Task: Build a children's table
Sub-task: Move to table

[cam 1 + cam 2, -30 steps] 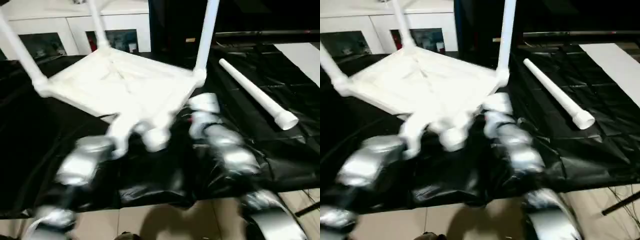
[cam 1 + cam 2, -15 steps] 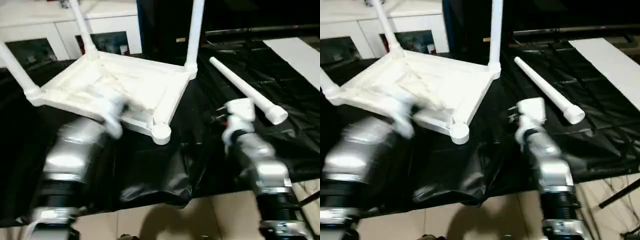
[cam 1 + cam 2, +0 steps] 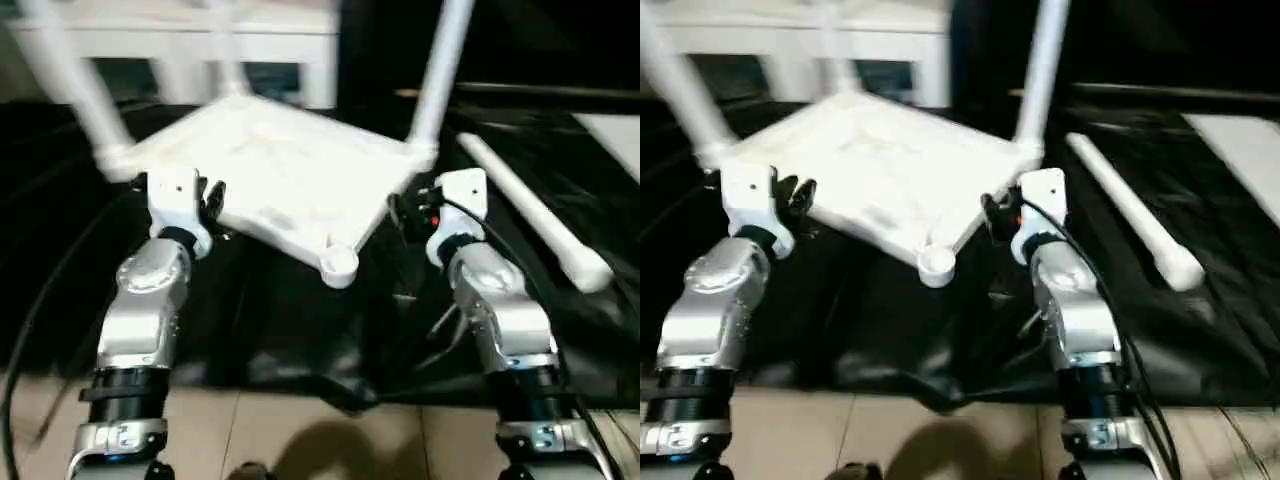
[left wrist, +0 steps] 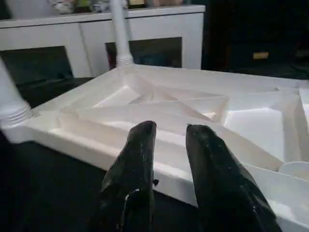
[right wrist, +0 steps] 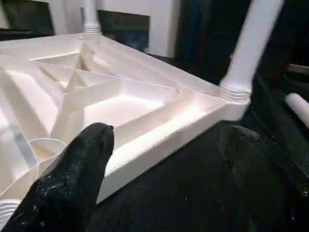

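The upside-down table top (image 3: pixel 270 180) w/ 3 legs up sits on the black counter (image 3: pixel 300 330) between the nearly clenched left pincer (image 4: pixel 166 145) & wide-open right pincer (image 5: pixel 164 159), so a bump could tip it, or roll the loose leg (image 3: pixel 530 215) off.

Upturned table top (image 3: pixel 280 175) with upright legs (image 3: pixel 440 70) blocks the middle; black sheet (image 3: pixel 290 320) nearer lies free.
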Robot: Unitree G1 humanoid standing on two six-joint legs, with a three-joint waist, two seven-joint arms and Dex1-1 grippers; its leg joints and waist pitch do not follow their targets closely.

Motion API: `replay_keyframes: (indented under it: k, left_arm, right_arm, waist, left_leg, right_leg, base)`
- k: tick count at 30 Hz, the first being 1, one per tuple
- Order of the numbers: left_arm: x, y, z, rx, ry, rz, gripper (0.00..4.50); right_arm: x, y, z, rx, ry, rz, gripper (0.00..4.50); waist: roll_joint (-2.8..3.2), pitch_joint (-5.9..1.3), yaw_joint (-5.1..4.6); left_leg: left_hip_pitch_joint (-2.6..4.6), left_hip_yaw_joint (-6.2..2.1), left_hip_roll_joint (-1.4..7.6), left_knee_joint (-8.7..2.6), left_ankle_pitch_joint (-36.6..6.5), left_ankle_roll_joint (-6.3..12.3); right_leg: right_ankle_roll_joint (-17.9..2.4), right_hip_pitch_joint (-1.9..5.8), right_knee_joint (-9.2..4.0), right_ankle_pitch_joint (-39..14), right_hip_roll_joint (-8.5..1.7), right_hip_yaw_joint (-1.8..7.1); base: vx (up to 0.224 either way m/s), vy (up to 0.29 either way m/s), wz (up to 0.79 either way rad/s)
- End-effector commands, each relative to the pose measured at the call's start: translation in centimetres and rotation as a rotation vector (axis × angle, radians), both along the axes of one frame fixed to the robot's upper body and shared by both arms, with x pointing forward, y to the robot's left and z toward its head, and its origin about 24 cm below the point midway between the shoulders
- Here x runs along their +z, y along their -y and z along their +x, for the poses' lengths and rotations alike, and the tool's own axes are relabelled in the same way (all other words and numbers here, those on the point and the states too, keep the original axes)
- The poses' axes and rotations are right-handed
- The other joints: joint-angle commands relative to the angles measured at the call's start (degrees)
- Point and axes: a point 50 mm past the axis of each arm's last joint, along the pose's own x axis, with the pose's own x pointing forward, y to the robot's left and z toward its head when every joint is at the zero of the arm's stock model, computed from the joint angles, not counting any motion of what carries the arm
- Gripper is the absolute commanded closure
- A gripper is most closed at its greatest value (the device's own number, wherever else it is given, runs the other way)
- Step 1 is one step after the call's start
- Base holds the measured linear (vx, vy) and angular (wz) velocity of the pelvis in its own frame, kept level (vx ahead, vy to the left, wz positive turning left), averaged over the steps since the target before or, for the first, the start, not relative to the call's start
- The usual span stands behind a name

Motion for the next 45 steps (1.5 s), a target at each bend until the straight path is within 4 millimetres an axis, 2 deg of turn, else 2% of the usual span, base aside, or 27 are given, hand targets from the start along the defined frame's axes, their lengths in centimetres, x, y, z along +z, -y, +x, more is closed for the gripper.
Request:
replay_keyframes:
  k: [1, 2, 3, 4, 5, 6, 8, 9, 10, 11, 12, 15, 16, 17, 18, 19, 20, 23, 24, 25, 26, 28, 30, 32, 36, 41, 45]
  left_arm:
    - [0.3, -0.1, 0.2, 0.012, 0.007, 0.015, 3.21]
    - [0.2, -0.1, 0.2, 0.007, 0.003, 0.021, 3.21]
    - [0.1, -0.1, 0.2, 0.006, 0.003, 0.024, 3.21]
    - [0.1, 0.0, 0.2, 0.005, 0.004, 0.034, 3.21]
    - [0.1, 0.0, 0.2, 0.006, 0.006, 0.041, 3.21]
    - [0.1, 0.0, 0.2, 0.014, 0.010, 0.049, 3.21]
    - [0.1, -0.2, 0.2, 0.029, 0.011, 0.055, 3.21]
    - [0.1, -0.1, 0.2, 0.027, 0.009, 0.048, 3.21]
    - [0.1, -0.2, 0.2, 0.029, 0.005, 0.043, 3.21]
    - [0.1, -0.3, 0.2, 0.038, 0.004, 0.048, 3.21]
    - [0.0, -0.4, 0.1, 0.042, 0.003, 0.049, 3.21]
    - [-0.1, -0.8, 0.1, 0.073, -0.004, 0.047, 3.21]
    - [-0.1, -0.9, 0.1, 0.085, -0.005, 0.049, 3.21]
    - [-0.1, -1.2, 0.2, 0.104, -0.006, 0.050, 3.21]
    - [-0.1, -1.4, 0.2, 0.113, -0.008, 0.045, 3.21]
    - [-0.2, -1.5, 0.2, 0.116, -0.018, 0.008, 3.21]
    - [-0.2, -1.6, 0.2, 0.090, -0.028, -0.082, 3.21]
    - [0.0, -1.5, -0.3, 0.019, -0.030, -0.211, 2.91]
    - [0.0, -1.5, -0.3, 0.017, -0.031, -0.206, 2.86]
    - [0.0, -1.6, -0.4, 0.014, -0.031, -0.187, 2.86]
    - [0.0, -1.6, -0.5, 0.008, -0.030, -0.159, 2.86]
    - [0.1, -1.6, -0.6, 0.000, -0.028, -0.146, 2.65]
    - [0.1, -1.6, -0.7, -0.003, -0.027, -0.148, 2.51]
    - [0.1, -1.6, -0.8, -0.008, -0.029, -0.148, 2.44]
    - [0.5, -2.1, -0.7, -0.076, -0.072, -0.075, 2.03]
    - [1.8, -2.8, -0.4, -0.147, -0.108, -0.036, 1.61]
    - [2.5, -2.3, -0.6, -0.224, -0.127, 0.011, 1.28]
  right_arm:
    - [0.1, -0.1, 0.1, 0.002, 0.013, -0.001, 0.59]
    - [0.0, -0.2, 0.1, 0.001, 0.012, -0.004, 0.59]
    - [0.0, -0.2, 0.1, 0.001, 0.011, -0.005, 0.59]
    - [-0.1, -0.1, 0.1, -0.003, 0.010, -0.004, 0.59]
    - [-0.1, -0.1, 0.1, -0.007, 0.009, -0.004, 0.59]
    - [-0.3, 0.0, 0.2, -0.017, 0.005, 0.000, 0.59]
    - [-0.5, 0.1, 0.2, -0.025, -0.001, 0.004, 0.59]
    - [-0.6, 0.1, 0.2, -0.025, -0.002, 0.003, 0.59]
    - [-0.6, 0.0, 0.2, -0.024, -0.004, 0.003, 0.59]
    - [-0.7, 0.0, 0.2, -0.024, -0.005, 0.003, 0.59]
    - [-0.8, -0.1, 0.2, -0.025, -0.007, 0.001, 0.59]
    - [-0.9, -0.1, 0.2, -0.032, -0.008, -0.001, 0.59]
    - [-0.9, 0.0, 0.2, -0.034, -0.008, -0.002, 0.59]
    - [-0.9, 0.1, 0.2, -0.040, -0.008, -0.008, 0.59]
    - [-0.9, 0.1, 0.2, -0.047, -0.007, -0.016, 0.59]
    - [-0.9, 0.3, 0.2, -0.069, -0.001, -0.012, 0.59]
    - [-0.7, 0.6, 0.3, -0.103, 0.004, 0.013, 0.59]
    - [-0.5, 0.9, 0.1, -0.103, 0.001, 0.141, 0.59]
    - [-0.5, 0.8, 0.0, -0.098, 0.002, 0.147, 0.59]
    - [-0.4, 0.8, 0.0, -0.086, 0.005, 0.155, 0.59]
    - [-0.4, 0.8, -0.2, -0.063, 0.002, 0.164, 0.32]
    - [-0.2, 1.0, -0.3, -0.059, 0.002, 0.159, 0.25]
    - [0.0, 1.2, -0.2, -0.067, 0.004, 0.159, 0.13]
    - [0.2, 1.5, -0.2, -0.077, 0.006, 0.153, 0.00]
    - [2.1, 4.2, 0.5, -0.159, 0.004, 0.131, 0.00]
    - [2.7, 6.3, 1.4, -0.216, -0.052, 0.140, 0.00]
    - [3.0, 8.0, 2.3, -0.251, -0.123, 0.162, 0.00]
  waist:
    - [-0.06, -3.77, 0.16]
    - [2.10, -5.26, -0.27]
    - [4.24, -6.66, -0.63]
    - [4.59, -5.74, -3.17]
    - [3.84, -6.09, -3.58]
    - [3.70, -5.95, -3.18]
    - [2.51, -5.09, -2.29]
    - [1.24, -5.07, -2.27]
    - [-1.45, -5.14, -1.43]
    - [-1.63, -5.37, 1.20]
    - [-1.87, -4.86, 0.49]
    - [0.35, -4.30, -0.05]
    - [3.33, -4.74, -0.40]
    - [5.46, -5.39, -2.49]
    - [4.32, -6.01, -4.42]
    - [3.75, -5.85, -4.18]
    - [4.45, -5.43, -3.51]
    - [-0.03, -5.34, -1.77]
    - [-3.35, -5.63, 0.70]
    - [-2.70, -5.10, 1.95]
    - [-2.48, -5.35, 1.57]
    - [-0.79, -5.07, 1.24]
    - [1.11, -5.37, 0.06]
    - [1.66, -4.07, -0.54]
    - [0.64, -2.79, 0.01]
    - [2.63, -2.92, -1.09]
    - [0.99, -2.55, -0.77]
  left_leg:
    - [0.58, 1.61, 1.82, -4.26, -13.6, 0.58]
    - [1.52, -0.26, 4.59, -10.41, -8.4, 3.48]
    - [7.22, -6.61, 9.89, -14.50, 1.4, 7.88]
    - [9.81, -13.60, 16.57, -17.27, 12.0, 17.59]
    - [10.90, -15.32, 13.66, -14.88, 28.8, 24.55]
    - [10.82, -16.20, 12.79, -14.61, 35.3, 26.55]
    - [6.70, -13.99, 1.86, -16.12, 32.9, 21.47]
    - [5.85, -13.30, -0.42, -16.82, 24.9, 20.09]
    - [0.27, -8.53, -5.87, -10.90, 11.4, 18.10]
    - [-1.36, -0.96, -5.88, -0.37, -5.4, 9.66]
    - [-1.72, -0.07, -4.28, 1.02, -8.2, 5.85]
    - [0.26, 1.18, 1.23, -4.51, -12.0, 2.06]
    - [1.44, -1.25, 4.67, -10.70, -7.1, 3.85]
    - [8.83, -12.59, 14.65, -17.55, 2.8, 15.04]
    - [10.70, -14.34, 15.67, -17.21, 10.8, 20.21]
    - [11.56, -16.40, 13.51, -14.96, 29.7, 28.10]
    - [10.28, -11.31, 13.05, -14.47, 39.2, 25.59]
    - [5.67, -3.53, 0.04, -12.69, 22.7, 20.98]
    - [0.11, 0.35, -5.81, -3.58, 0.9, 14.78]
    - [1.71, -0.02, -4.91, -4.76, -4.8, 2.42]
    - [1.32, -0.85, -4.13, -7.71, -1.5, -3.46]
    - [2.21, -1.55, -2.63, -11.19, -1.7, -3.09]
    - [2.25, -3.07, 0.34, -14.55, 0.2, -1.64]
    - [5.84, -3.42, 4.32, -16.46, -7.9, 0.77]
    - [6.83, 0.77, 0.60, -15.64, -8.4, -2.58]
    - [7.20, -2.28, 7.21, -19.80, -20.3, -2.98]
    - [8.01, 0.68, 1.95, -16.81, -16.2, -4.35]
  right_leg:
    - [-10.0, 4.26, -11.39, -22.5, -10.81, 1.27]
    - [-6.1, 6.88, -10.04, -10.5, -7.54, -1.60]
    - [-2.8, 4.09, -4.81, -2.0, -3.14, -3.60]
    - [1.4, -4.53, 5.73, -7.5, -1.58, 1.25]
    - [0.3, -9.18, 8.48, -11.5, -1.40, 5.28]
    - [-0.5, -9.83, 8.81, -10.5, -1.69, 7.25]
    - [-4.7, -6.20, 3.20, -1.0, 0.51, 9.90]
    - [-8.7, -4.23, 0.58, 0.6, 0.67, 10.06]
    - [-23.6, 1.44, -5.38, 7.5, -2.81, 10.13]
    - [-29.6, 2.63, -8.65, 6.8, -6.32, 9.66]
    - [-25.9, 1.56, -8.58, 4.0, -7.48, 7.94]
    - [-10.6, 4.91, -11.27, -11.1, -12.21, 3.38]
    - [-1.9, 7.13, -10.91, -6.7, -9.34, -0.75]
    - [5.6, -1.47, 2.63, -4.3, -1.53, -0.17]
    - [5.4, -5.50, 6.03, -9.0, -1.52, 2.35]
    - [1.9, -9.42, 8.50, -11.7, -1.86, 7.20]
    - [0.9, -10.31, 8.29, -5.1, -2.43, 9.95]
    - [-4.3, -4.63, -2.63, 15.6, -2.07, 12.25]
    - [-10.9, 0.93, -6.28, 23.3, -5.37, 14.92]
    - [0.2, -0.51, -5.77, 25.2, -5.74, 14.75]
    - [16.3, 1.98, -4.57, 27.8, -6.64, 13.58]
    - [25.6, 2.28, -6.00, 29.3, -7.08, 14.51]
    - [23.4, 2.70, -5.40, 26.0, -4.59, 11.77]
    - [15.0, 0.12, -8.84, -0.1, -4.06, 10.80]
    - [11.8, -0.67, -13.67, -35.3, -3.21, 9.10]
    - [4.2, 0.69, -10.42, -15.2, -4.58, 7.56]
    - [5.2, 0.33, -13.63, -31.3, -6.31, 6.51]
  base:
    - [-0.012, -0.180, 0.38]
    - [0.000, -0.180, 0.62]
    - [0.023, -0.212, 0.75]
    - [0.023, -0.212, 0.75]
    - [0.031, -0.226, 0.60]
    - [-0.009, -0.254, 0.48]
    - [-0.030, -0.273, 0.49]
    - [-0.032, -0.151, 0.25]
    - [-0.055, -0.343, 0.56]
    - [-0.051, -0.375, 0.68]
    - [-0.087, -0.550, 0.87]
    - [-0.037, -0.321, 0.50]
    - [-0.006, -0.289, 0.52]
    - [0.004, -0.314, 0.68]
    - [0.016, -0.310, 0.66]
    - [0.016, -0.310, 0.66]
    - [-0.022, -0.295, 0.54]
    - [-0.060, -0.324, 0.17]
    - [-0.057, -0.335, 0.05]
    - [-0.057, -0.335, 0.05]
    - [-0.066, -0.355, -0.05]
    - [-0.075, -0.279, -0.16]
    - [-0.091, -0.206, -0.05]
    - [-0.086, -0.157, 0.03]
    - [-0.096, -0.068, 0.09]
    - [-0.059, 0.012, -0.02]
    - [0.000, 0.000, 0.00]
